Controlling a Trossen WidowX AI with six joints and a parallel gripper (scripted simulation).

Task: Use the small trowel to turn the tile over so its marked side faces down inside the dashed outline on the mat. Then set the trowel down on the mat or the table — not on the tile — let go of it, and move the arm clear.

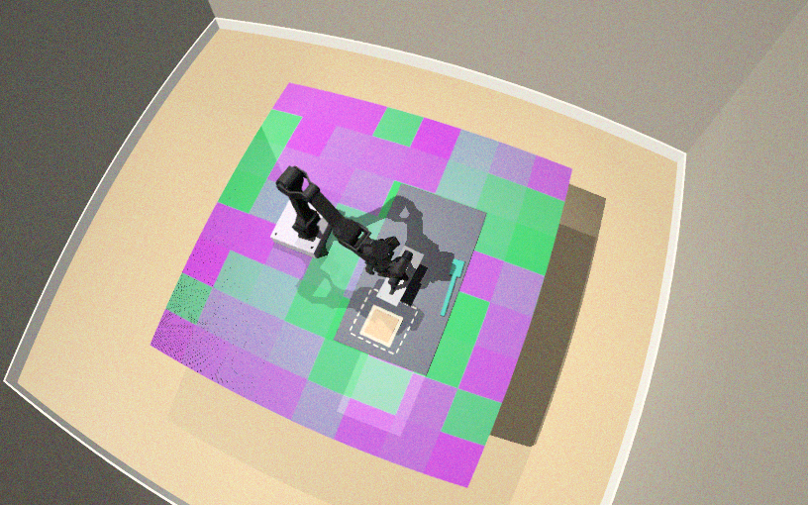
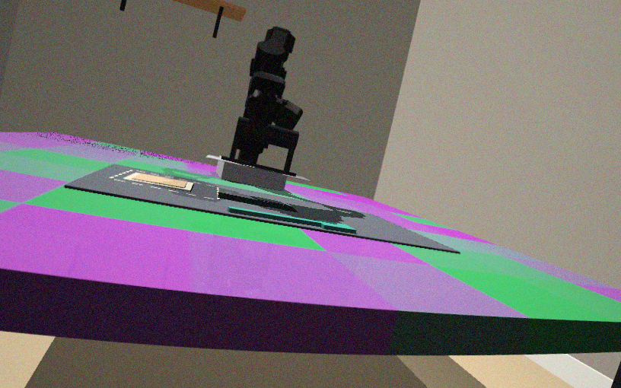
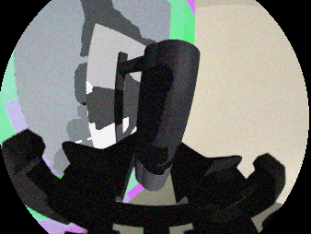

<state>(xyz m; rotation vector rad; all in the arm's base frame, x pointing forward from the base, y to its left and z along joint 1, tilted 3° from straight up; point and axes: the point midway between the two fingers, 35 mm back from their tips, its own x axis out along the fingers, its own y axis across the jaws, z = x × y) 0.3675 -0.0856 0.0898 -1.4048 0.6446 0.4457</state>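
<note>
The tile (image 1: 381, 325) (image 2: 160, 181) appears to lie flat inside the dashed outline (image 1: 418, 307). A plain tan face with a pale border is up; no dark mark shows on it. My gripper (image 1: 397, 274) (image 3: 154, 134) is shut on the trowel's black handle. The trowel (image 1: 390, 292) (image 2: 285, 135) (image 3: 108, 55) has a light grey blade with a black bar along it. It hangs above the grey mat (image 1: 441, 208) (image 2: 389, 228), nearly level, clear of the tile and casting a dark shadow. The blade's near end is just outside the outline. The arm hides part of the blade.
A teal stick with a wider head (image 1: 451, 291) (image 2: 279, 217) lies on the mat along its edge, beyond the trowel. The arm's pale base (image 1: 291, 235) (image 2: 251, 176) stands on the checkered table (image 1: 518, 238) (image 2: 256, 283), on the mat's opposite side.
</note>
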